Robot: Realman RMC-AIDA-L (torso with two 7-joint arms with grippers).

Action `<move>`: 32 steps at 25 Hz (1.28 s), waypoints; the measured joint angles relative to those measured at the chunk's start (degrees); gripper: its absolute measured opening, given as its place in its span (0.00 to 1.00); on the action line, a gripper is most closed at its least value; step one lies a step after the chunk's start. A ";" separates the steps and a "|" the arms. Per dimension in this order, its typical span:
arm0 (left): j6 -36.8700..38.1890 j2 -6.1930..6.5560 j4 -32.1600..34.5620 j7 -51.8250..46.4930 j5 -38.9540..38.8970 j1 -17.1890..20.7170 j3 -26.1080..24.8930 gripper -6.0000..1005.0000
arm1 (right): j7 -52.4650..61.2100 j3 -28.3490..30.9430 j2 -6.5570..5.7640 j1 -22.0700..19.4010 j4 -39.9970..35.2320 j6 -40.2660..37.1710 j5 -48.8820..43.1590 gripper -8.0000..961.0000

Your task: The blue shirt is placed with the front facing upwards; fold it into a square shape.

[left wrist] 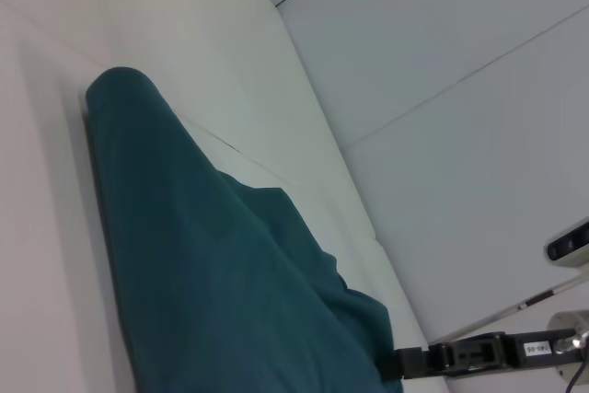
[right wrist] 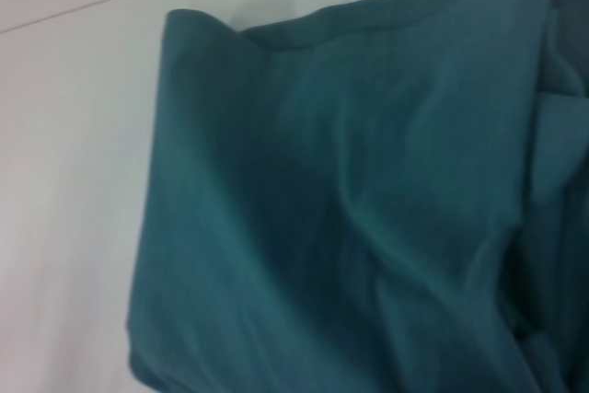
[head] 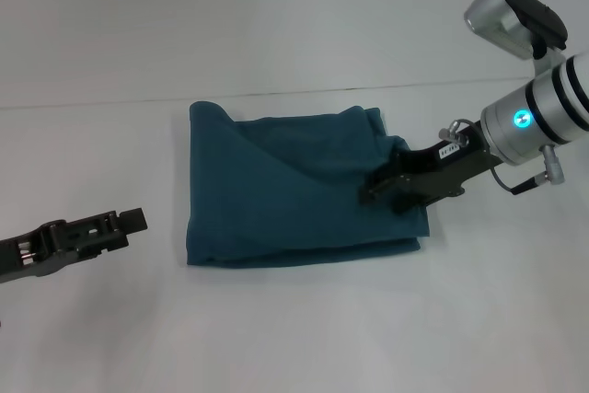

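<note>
The folded dark teal cotton shirt (head: 294,186) lies on the white table (head: 294,338). The right gripper (head: 379,189) is over its right edge, though whether it is clamped there is unclear. The left gripper (head: 129,221), its opening unclear, sits well apart.

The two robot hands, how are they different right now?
The right gripper reaches over the blue shirt at its right edge, while the left gripper sits over the bare white table, apart from the shirt. The right gripper points left toward the shirt's middle; the left gripper points right toward the shirt's left edge. Both are black, and each aims inward at the folded shirt.
</note>
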 joint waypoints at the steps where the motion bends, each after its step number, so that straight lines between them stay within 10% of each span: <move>1: -0.12 -0.03 -0.02 -0.03 0.00 -0.10 0.00 0.76 | -0.08 -0.04 0.05 -0.06 0.17 0.49 -0.28 0.68; 16: -0.51 0.07 -0.05 -1.36 -0.72 -0.31 -0.07 0.76 | -1.34 5.46 -0.78 -3.59 -8.52 -6.67 8.10 0.68; 25: -0.72 0.08 -0.04 -1.47 -1.44 -0.95 -0.64 0.76 | -1.92 1.95 3.11 -2.74 -5.62 2.78 7.10 0.68; 32: -1.30 -0.07 -0.04 -1.58 -1.46 -0.74 -0.61 0.76 | -1.30 -1.46 3.66 -3.10 -3.33 9.57 5.01 0.68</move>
